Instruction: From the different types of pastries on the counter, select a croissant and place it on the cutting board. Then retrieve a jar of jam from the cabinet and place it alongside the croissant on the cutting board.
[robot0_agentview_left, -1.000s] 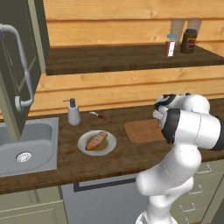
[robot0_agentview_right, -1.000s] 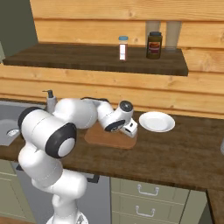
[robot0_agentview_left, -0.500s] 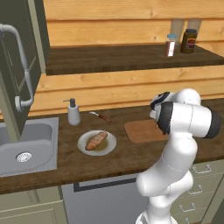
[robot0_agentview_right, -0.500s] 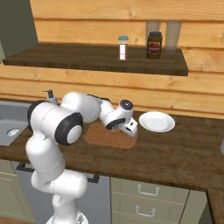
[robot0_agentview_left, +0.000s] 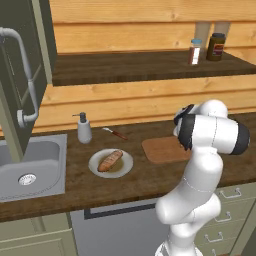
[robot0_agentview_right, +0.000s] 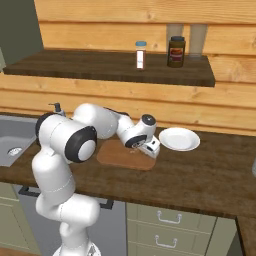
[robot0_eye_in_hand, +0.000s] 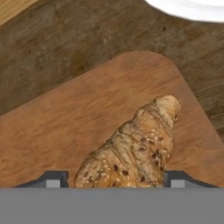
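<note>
On the flat light-brown wooden cutting board (robot0_eye_in_hand: 87, 118), toward its 4 o'clock corner, lies a seeded golden-brown croissant (robot0_eye_in_hand: 135, 146), its lower end between the two dark fingertips (robot0_eye_in_hand: 52, 179). Whether the jaws press it or stand free I cannot tell. Bare board stretches from 9 to 12 o'clock of the pastry. The dark brown wood-grain counter (robot0_agentview_right: 210, 175) has free room at 5 o'clock of the board. A white round plate (robot0_agentview_right: 179, 138) sits just beside the board's 2 o'clock corner. No writing can be read on the blue-capped bottle (robot0_agentview_right: 141, 54) or dark brown jar (robot0_agentview_right: 175, 51) on the shelf.
</note>
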